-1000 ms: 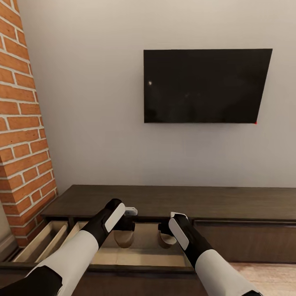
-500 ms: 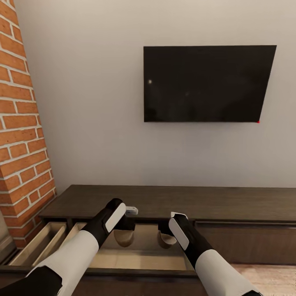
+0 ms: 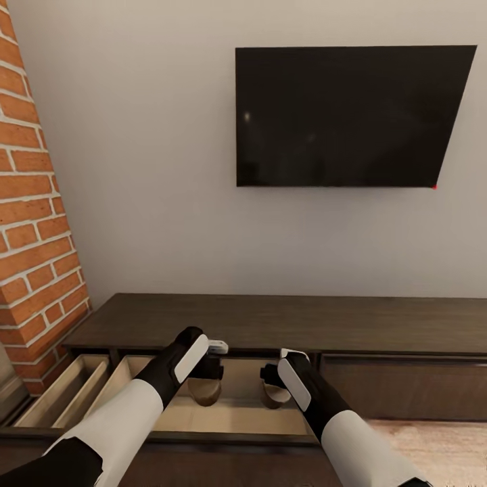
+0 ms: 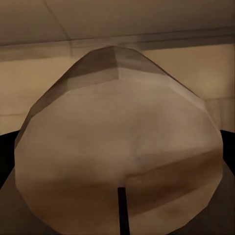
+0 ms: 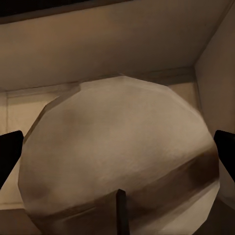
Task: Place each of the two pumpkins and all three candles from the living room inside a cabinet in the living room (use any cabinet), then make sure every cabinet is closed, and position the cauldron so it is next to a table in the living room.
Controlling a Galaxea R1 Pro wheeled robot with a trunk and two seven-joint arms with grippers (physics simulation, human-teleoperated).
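The long dark-brown cabinet (image 3: pixel 284 323) stands against the wall with drawers pulled out at its left end. My left gripper (image 3: pixel 205 380) is shut on a pale beige candle (image 3: pixel 204 393) and holds it above the wide open drawer (image 3: pixel 230 421). Beside it my right gripper (image 3: pixel 273 384) is shut on a second candle (image 3: pixel 273 398) over the same drawer. In the left wrist view its candle (image 4: pixel 117 147) sits close to the lens over the drawer's light wood floor. The right wrist view has the other candle (image 5: pixel 120 152) between two dark fingertips (image 5: pixel 10 152).
A black TV (image 3: pixel 345 115) hangs on the grey wall above the cabinet. A red brick wall (image 3: pixel 34 223) rises at the left. A narrower open drawer (image 3: pixel 57 396) lies left of the wide one. Wooden floor (image 3: pixel 433 446) shows at the lower right.
The whole picture has shifted: the TV looks larger and the cabinet top sits higher, so the camera moved closer. Both grippers keep their candles in the same pose.
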